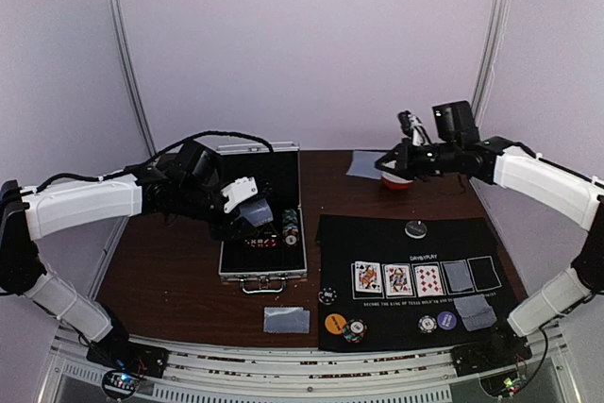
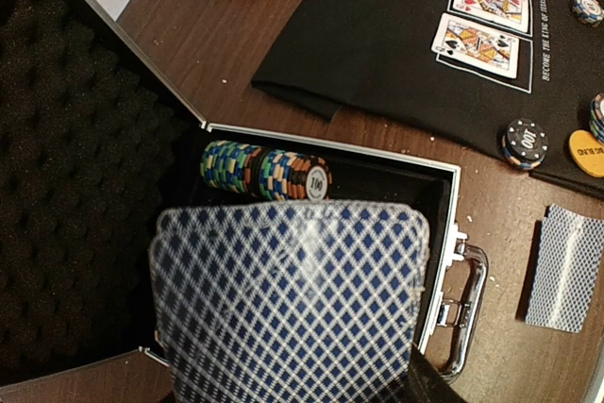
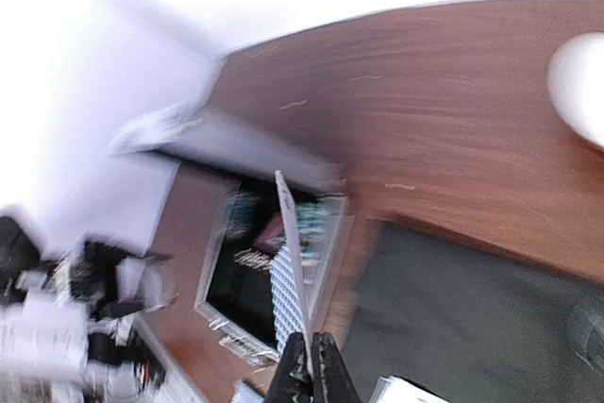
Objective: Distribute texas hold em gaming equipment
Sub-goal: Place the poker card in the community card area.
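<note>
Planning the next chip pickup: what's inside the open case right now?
A row of chips lies on its side against one wall of the case. The cards held above it hide most of the floor, so what else is there can't be told.

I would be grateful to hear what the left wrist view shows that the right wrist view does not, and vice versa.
Only the left wrist view: blue diamond-backed cards close up, a legible 100 on the row of chips in the silver case, plus a black chip stack and orange disc at the edge of the black mat. Only the right wrist view, blurred: the right gripper shut on a single card seen nearly edge-on. Both: the open case, the mat and the brown table.
</note>
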